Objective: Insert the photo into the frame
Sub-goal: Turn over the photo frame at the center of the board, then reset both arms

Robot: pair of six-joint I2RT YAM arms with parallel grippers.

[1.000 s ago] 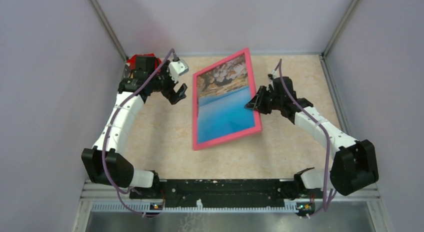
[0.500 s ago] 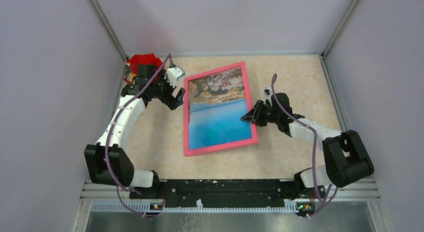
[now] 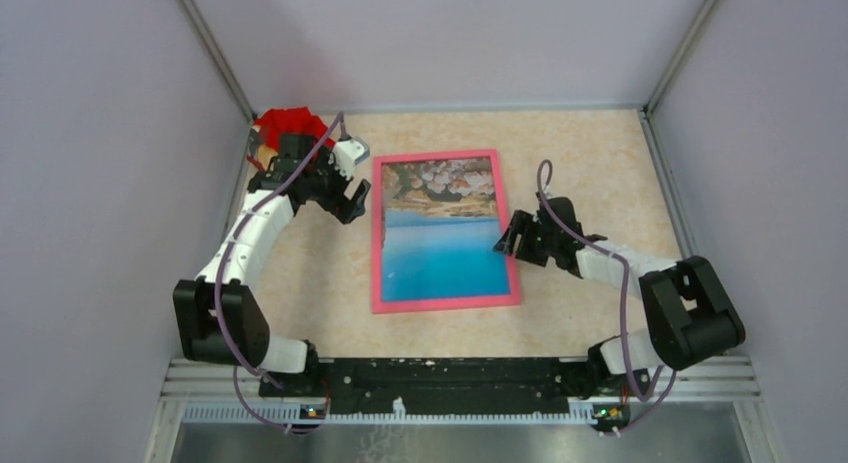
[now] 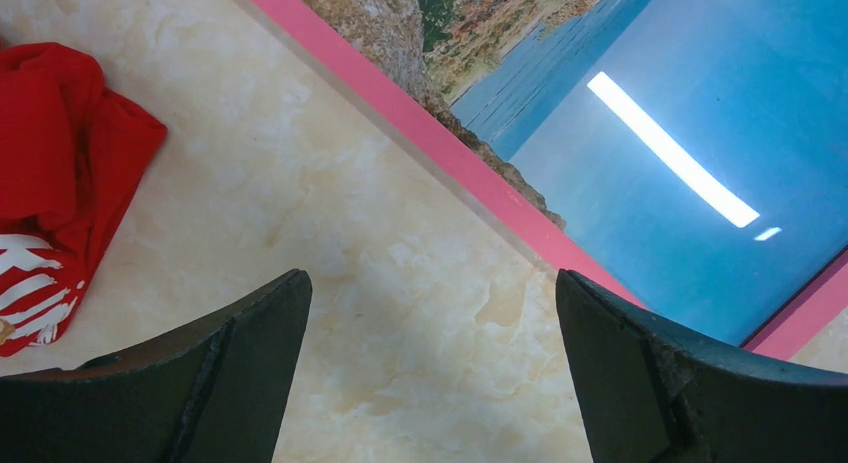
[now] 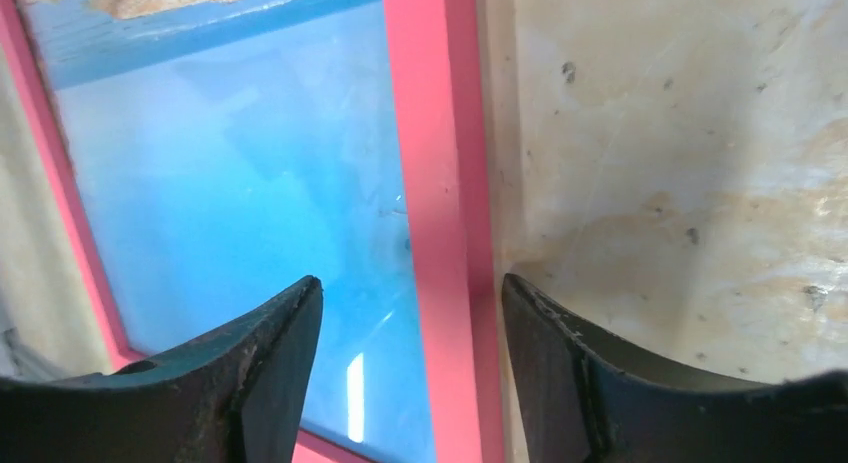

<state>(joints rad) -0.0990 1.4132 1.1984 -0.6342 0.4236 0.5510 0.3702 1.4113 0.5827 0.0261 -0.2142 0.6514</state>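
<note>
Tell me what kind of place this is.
Probably a lab robot workcell: plain panel walls box in a marbled table, and the left arm and right arm are bolted to a rail.

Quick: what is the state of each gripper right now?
Left gripper: open, empty, over the table beside the frame.
Right gripper: open, empty, straddling the frame's rail.

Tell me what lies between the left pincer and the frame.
Only bare tabletop separates the left pincer from the frame, clearest in the left wrist view.
</note>
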